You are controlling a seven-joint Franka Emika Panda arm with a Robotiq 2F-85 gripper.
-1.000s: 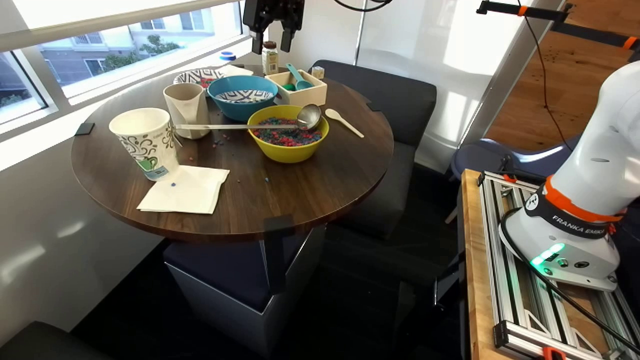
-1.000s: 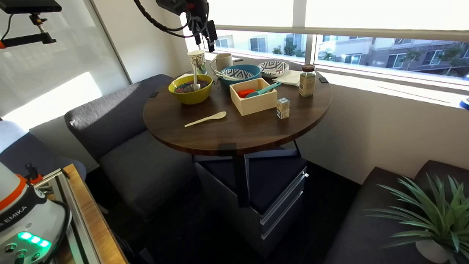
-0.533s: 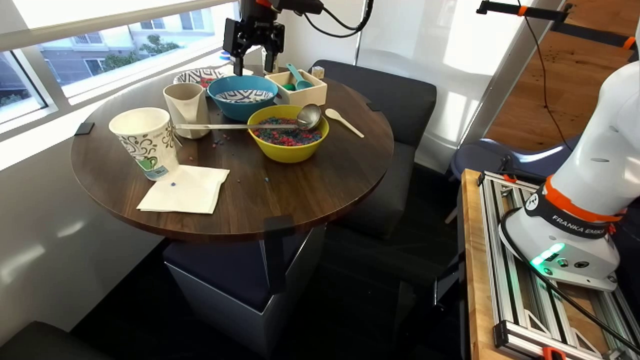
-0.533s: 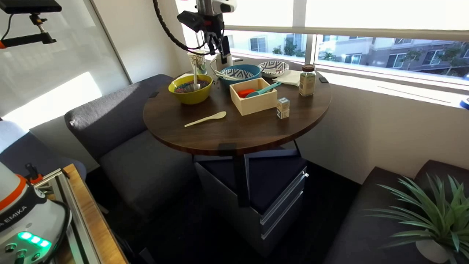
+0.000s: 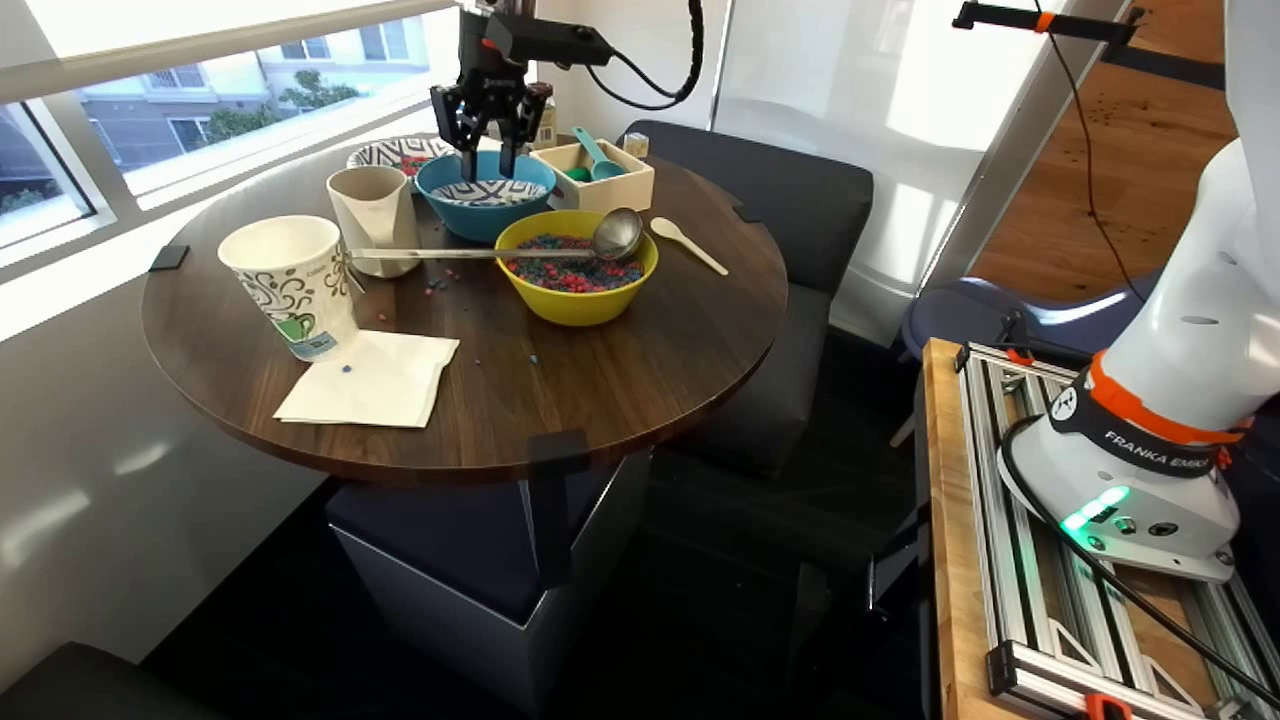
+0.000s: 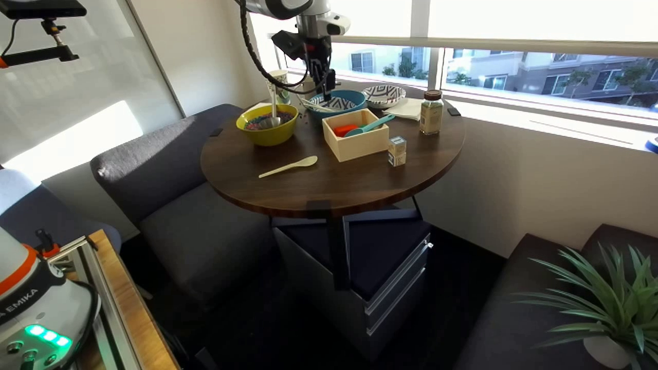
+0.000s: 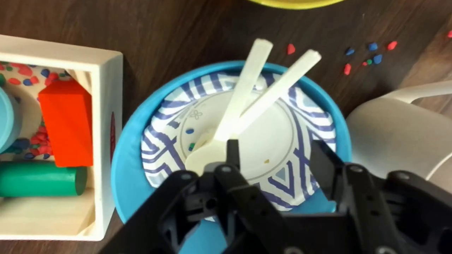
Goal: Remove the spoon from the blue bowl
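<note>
Two pale spoons (image 7: 247, 79) lie crossed in the blue bowl (image 7: 129, 176), on its blue-and-white patterned paper lining. Their handles stick out over the rim, also visible in an exterior view as thin white sticks (image 6: 320, 106). My gripper (image 7: 275, 148) is over the bowl, pointing down, jaws part-way apart with nothing between them. The left fingertip in the wrist view overlaps the head of the upper spoon; I cannot tell whether it touches. In an exterior view the gripper (image 5: 489, 170) has its fingertips at the mouth of the blue bowl (image 5: 480, 218).
Beside the bowl stand a wooden box (image 7: 109, 141) with coloured blocks and a teal scoop, and a beige mug (image 7: 385, 134). A yellow bowl (image 5: 575, 305) holds a ladle (image 5: 618, 235). Also on the table are a paper cup (image 5: 290, 270), a loose pale spoon (image 6: 290, 167) and a jar (image 6: 431, 115).
My gripper has come down from higher up to the mouth of the blue bowl, and its jaws have drawn partly together. The things on the table have not moved.
</note>
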